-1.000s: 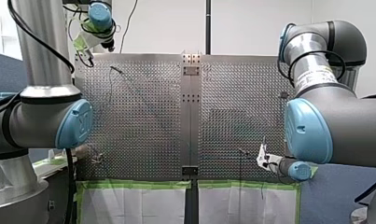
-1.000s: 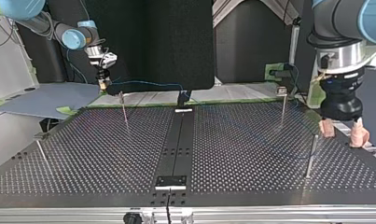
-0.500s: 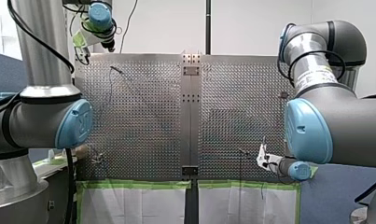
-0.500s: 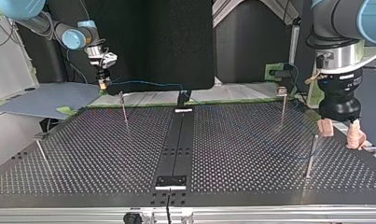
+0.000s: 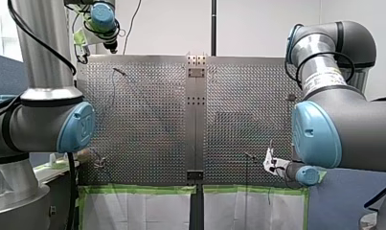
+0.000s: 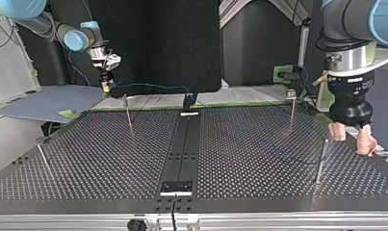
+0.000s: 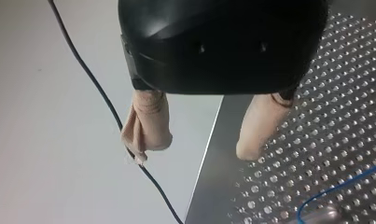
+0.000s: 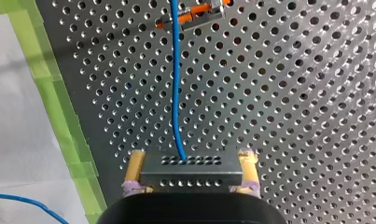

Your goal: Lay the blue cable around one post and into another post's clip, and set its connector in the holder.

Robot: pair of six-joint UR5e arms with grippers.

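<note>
Blue cable (image 8: 176,93): thin, light, floppy, so it won't keep a shape w/o tension. It runs from the connector (image 8: 190,161), a rigid metal block w/ holes, ahead over the table (image 8: 279,116) to an orange clip (image 8: 190,16). Right gripper (image 8: 192,170) pinches the connector by its sides, prob. the best hold. Left gripper (image 7: 196,149): pads wide apart, empty, at the table's edge. No writing legible.

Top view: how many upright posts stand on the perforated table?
4 posts: one at the view's left edge, one at the back, left of the centre strip, one back right, one front right near my left gripper. None looks hidden.
</note>
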